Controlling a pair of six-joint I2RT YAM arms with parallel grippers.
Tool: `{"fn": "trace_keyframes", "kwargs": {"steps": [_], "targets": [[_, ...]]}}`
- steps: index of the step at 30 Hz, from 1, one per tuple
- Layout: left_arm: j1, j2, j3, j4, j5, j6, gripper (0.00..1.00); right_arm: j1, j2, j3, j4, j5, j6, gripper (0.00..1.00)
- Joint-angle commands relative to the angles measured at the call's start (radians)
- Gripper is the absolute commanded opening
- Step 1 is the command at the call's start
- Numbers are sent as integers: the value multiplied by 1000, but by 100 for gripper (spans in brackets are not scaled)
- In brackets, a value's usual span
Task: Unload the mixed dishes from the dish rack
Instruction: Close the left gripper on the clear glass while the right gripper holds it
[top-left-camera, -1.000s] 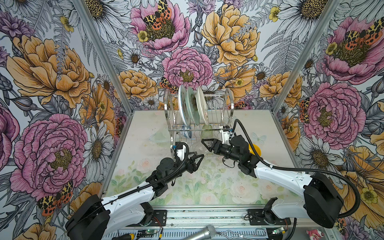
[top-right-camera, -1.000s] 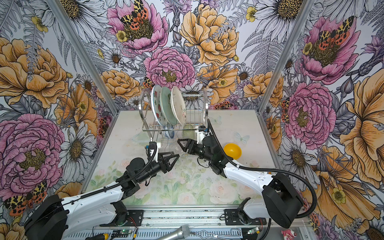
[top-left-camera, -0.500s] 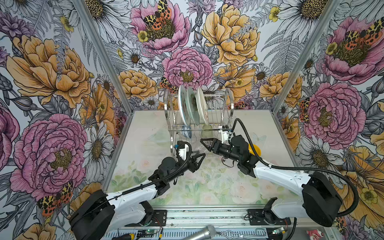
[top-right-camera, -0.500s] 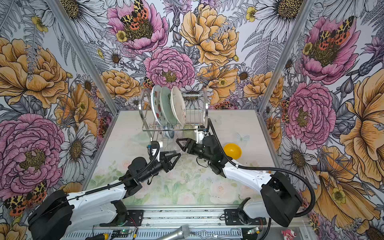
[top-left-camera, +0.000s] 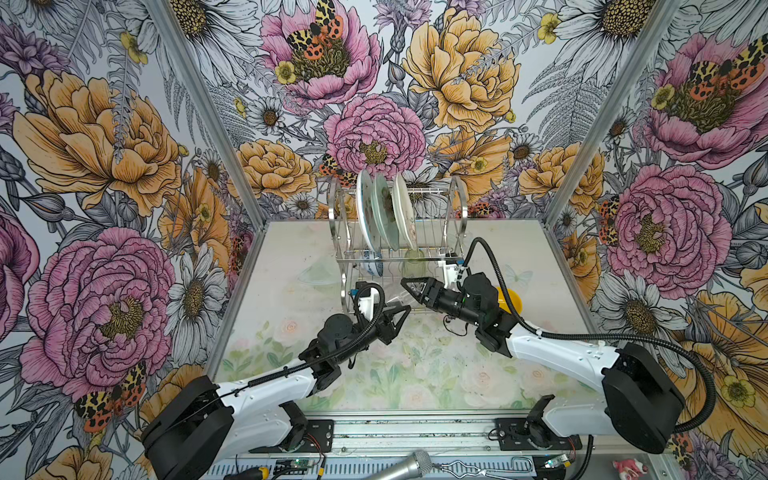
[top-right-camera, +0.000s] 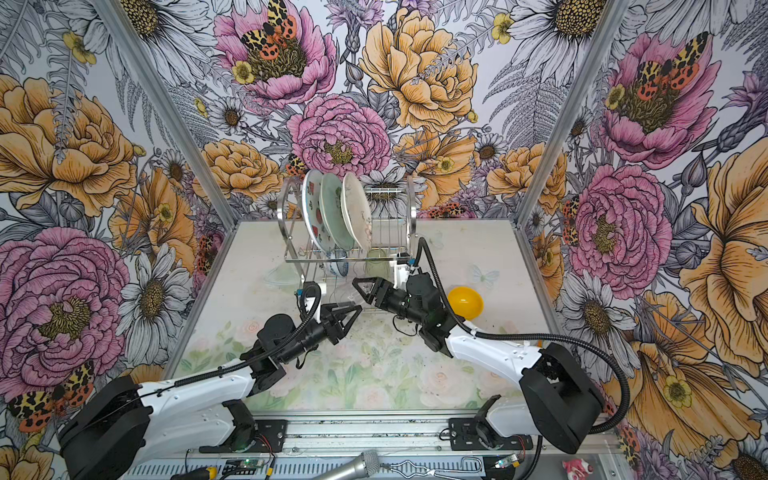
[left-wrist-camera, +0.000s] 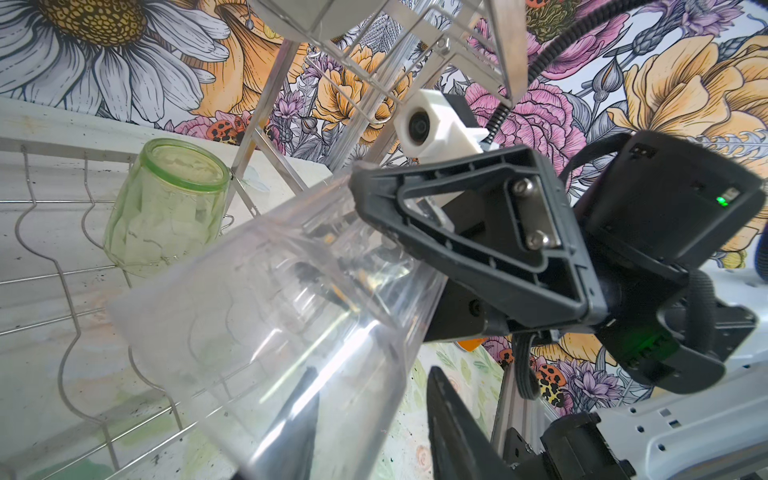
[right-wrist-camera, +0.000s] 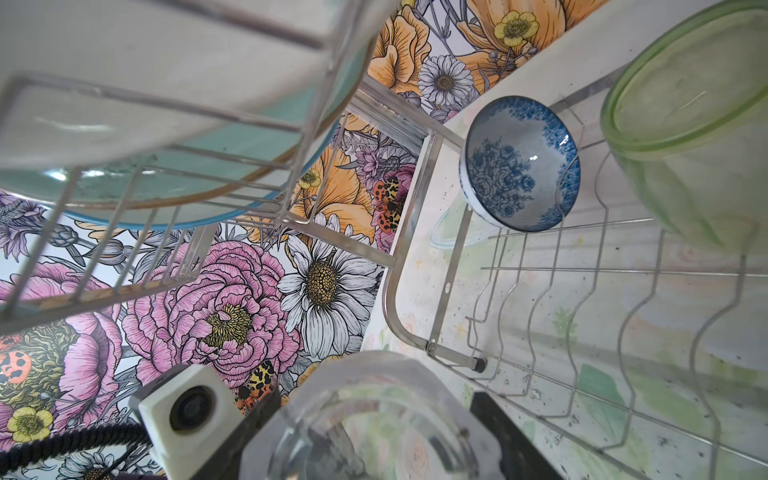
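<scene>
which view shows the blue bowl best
The right wrist view: the blue bowl shows nearly whole, its inside facing the camera. Both top views catch only a sliver under the plates; the left wrist view misses it.

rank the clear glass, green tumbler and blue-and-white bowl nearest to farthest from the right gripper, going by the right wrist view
1. clear glass, held in the right gripper.
2. green tumbler, on the lower tier of the dish rack.
3. blue-and-white bowl, farther along that tier.
</scene>
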Motion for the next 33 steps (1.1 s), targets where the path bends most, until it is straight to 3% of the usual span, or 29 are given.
{"fn": "trace_keyframes", "kwargs": {"steps": [1, 8, 13, 18, 33], "targets": [[-9, 0, 16, 35, 12, 8, 40, 13, -9, -2, 71, -4, 19, 64], [-10, -1, 12, 33, 5, 5, 23, 26, -16, -13, 79, -1, 24, 64], [-11, 2, 22, 3, 4, 13, 21, 26, -10, -18, 85, -5, 26, 64], [-23, -19, 23, -42, -15, 23, 0, 26, -28, -30, 83, 9, 23, 72], [-53, -103, 17, -142, -77, 58, 0, 24, -62, -57, 69, 52, -20, 95]]}}
